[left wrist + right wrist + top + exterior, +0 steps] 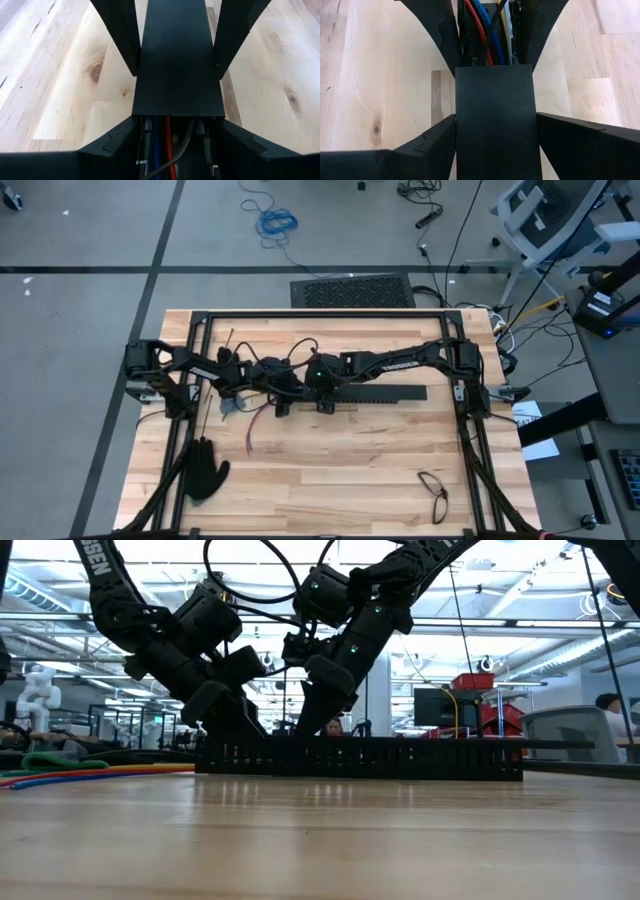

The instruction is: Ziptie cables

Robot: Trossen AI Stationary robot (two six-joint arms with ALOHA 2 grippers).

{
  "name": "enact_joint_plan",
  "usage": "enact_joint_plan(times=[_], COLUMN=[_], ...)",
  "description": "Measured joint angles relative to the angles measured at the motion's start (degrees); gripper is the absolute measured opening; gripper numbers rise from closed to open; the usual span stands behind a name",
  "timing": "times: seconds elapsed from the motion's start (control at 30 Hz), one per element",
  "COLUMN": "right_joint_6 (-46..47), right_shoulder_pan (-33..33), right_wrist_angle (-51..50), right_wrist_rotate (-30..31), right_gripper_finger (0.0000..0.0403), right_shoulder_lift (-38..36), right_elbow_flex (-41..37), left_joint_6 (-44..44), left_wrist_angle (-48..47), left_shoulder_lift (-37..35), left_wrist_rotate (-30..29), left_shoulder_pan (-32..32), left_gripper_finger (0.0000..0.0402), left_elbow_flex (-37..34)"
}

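A long black slotted bar [380,393] lies on the table, its right part under a flat black cover [177,65]. The cables [485,30], red, blue and yellow, run in its open channel together with a thin dark strand [182,142]. Their loose ends [60,772] trail onto the table at the left. My left gripper [177,125] is shut on the open part near the bar's left end. My right gripper [495,120] is shut on the covered part just to the right. Their fingertips nearly face each other. My left gripper pinches the bar's two side walls [145,142] between its fingers, just where the cover ends. It comes slanting down from the table's left, pointing along the bar. The bar rests flat on the table. My right gripper pinches the cover's two long sides [459,132] between its fingers, at the cover's left end. It slants steeply down from the table's right, pointing along the bar. The bar stays on the table.
A black glove [205,470] lies at the near left. A thin dark loop [432,490] lies at the near right. A black metal frame [320,313] runs around the table's edges. Bare wood lies open in front of the bar.
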Motion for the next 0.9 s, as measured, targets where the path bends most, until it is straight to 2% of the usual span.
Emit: enact_joint_plan(times=[0.4,0.5,0.9], right_joint_6=[0.06,0.48,0.08], right_shoulder_pan=[0.04,0.11,0.09], right_wrist_angle=[-0.24,-0.41,-0.47], right_wrist_rotate=[-0.34,-0.63,-0.35], right_gripper_finger=[0.0247,0.0247,0.0247], right_shoulder_lift=[-0.02,-0.04,-0.13], right_elbow_flex=[0.07,0.07,0.11], left_joint_6=[-0.34,-0.13,-1.24], left_wrist_angle=[-1.68,-2.68,-2.91], left_shoulder_lift=[-0.11,-0.11,-0.11], left_wrist_rotate=[1.13,4.39,3.63], left_shoulder_pan=[0.03,0.13,-0.17], left_gripper_finger=[0.0215,0.0222,0.0252], left_elbow_flex=[0.22,0.66,0.76])
